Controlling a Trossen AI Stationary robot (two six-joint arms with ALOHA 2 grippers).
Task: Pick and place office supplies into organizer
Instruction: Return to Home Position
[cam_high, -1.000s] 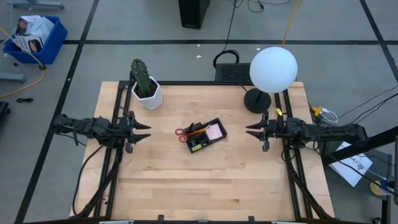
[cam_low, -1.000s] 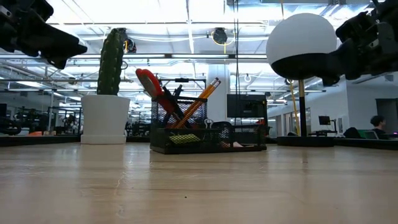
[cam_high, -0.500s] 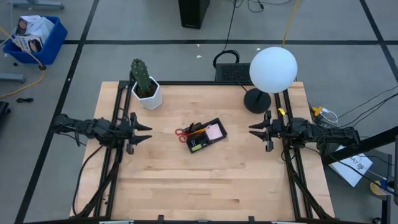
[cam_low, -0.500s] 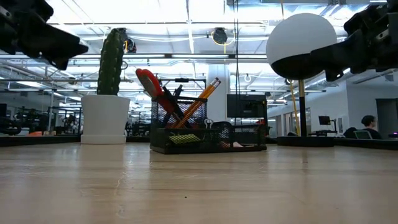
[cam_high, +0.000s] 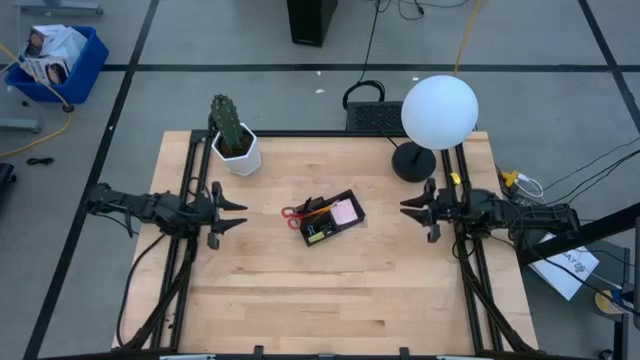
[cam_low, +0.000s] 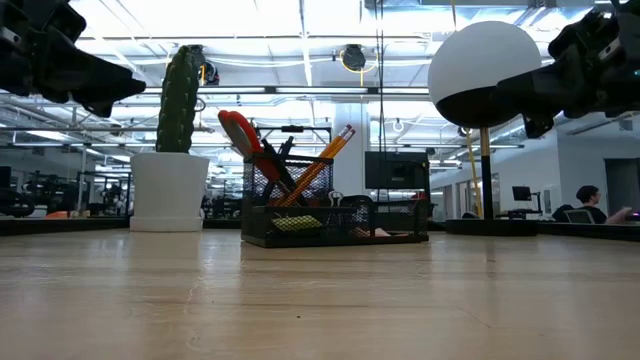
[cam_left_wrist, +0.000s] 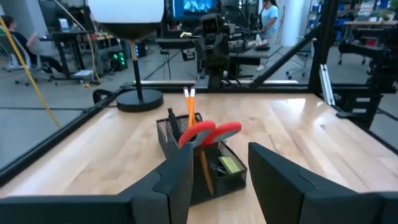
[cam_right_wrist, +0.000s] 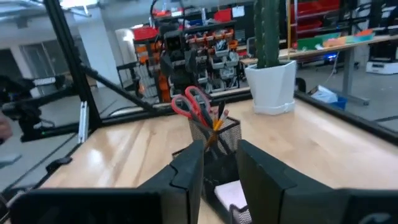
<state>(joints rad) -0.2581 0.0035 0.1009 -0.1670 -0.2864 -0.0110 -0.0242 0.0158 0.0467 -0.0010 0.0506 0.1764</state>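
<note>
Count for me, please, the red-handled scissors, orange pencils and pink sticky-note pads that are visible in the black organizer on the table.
red-handled scissors: 1
orange pencils: 2
pink sticky-note pad: 1
Total: 4, all in the organizer.

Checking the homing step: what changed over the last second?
The right gripper drew back slightly toward its table edge; the left gripper barely shifted. Both are open, holding nothing. The organizer with its scissors and pencils, the cactus pot and the lamp stayed put.
</note>
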